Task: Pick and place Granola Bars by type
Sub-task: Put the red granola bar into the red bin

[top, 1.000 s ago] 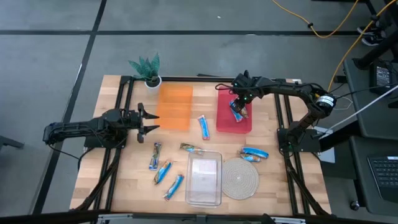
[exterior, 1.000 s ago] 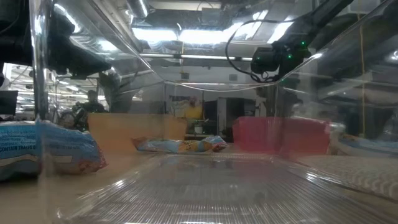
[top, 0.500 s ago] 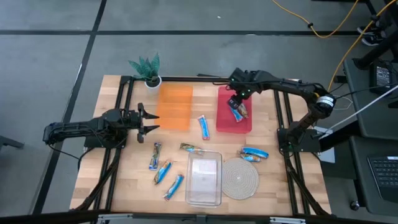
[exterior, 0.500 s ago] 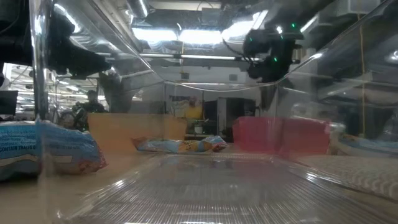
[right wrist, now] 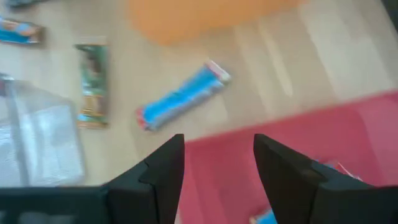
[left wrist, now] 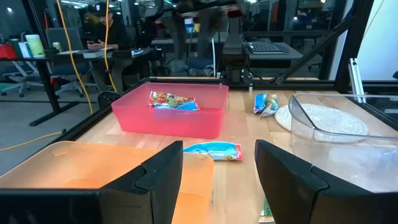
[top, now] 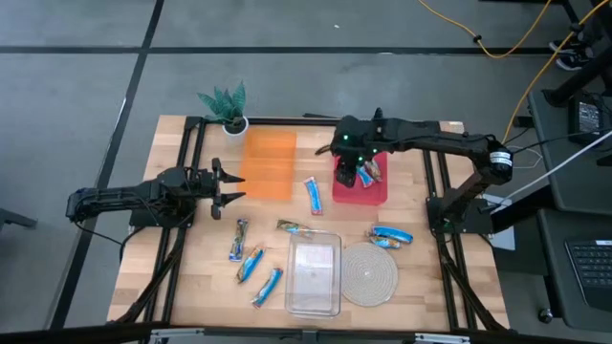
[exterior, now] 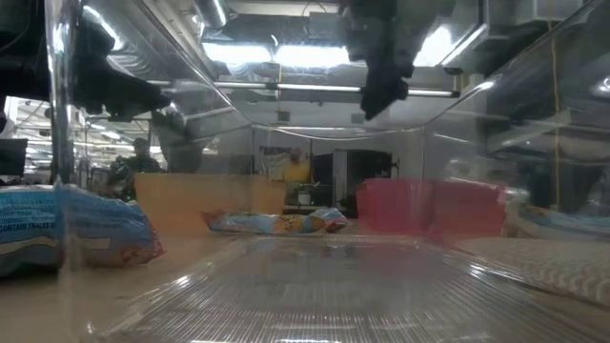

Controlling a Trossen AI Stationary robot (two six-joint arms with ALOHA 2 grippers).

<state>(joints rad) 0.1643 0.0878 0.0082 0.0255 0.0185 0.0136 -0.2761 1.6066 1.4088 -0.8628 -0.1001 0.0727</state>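
Right pincer (top: pixel 346 164) hangs over the near-left edge of the red tray (top: pixel 375 194), fingers parted with a clear gap, nothing held. One reddish-wrapped granola bar (top: pixel 366 173) lies in the tray just behind and to the side of the pincer. Ahead of the pincer, on the bare counter (top: pixel 210 258), a blue bar (right wrist: pixel 182 96) lies closest, at a slant, apart from the orange tray (top: pixel 265 164). A green-and-tan bar (right wrist: pixel 92 84) sits farther on, beside the clear tray (top: pixel 314 277). More blue bars lie well beyond, near the counter's front.

Left pincer (top: pixel 232 185) waits beside the orange tray, fingers wide, empty.

Judgement: the step in hand is reaching for the next bar, likely the nearest blue one. To do it well, turn the wrist so the fingers straddle the bar's narrow width, centre on its middle, descend until the tips nearly meet the counter, then close. The shiny wrapper may slip, so avoid gripping a crimped end.
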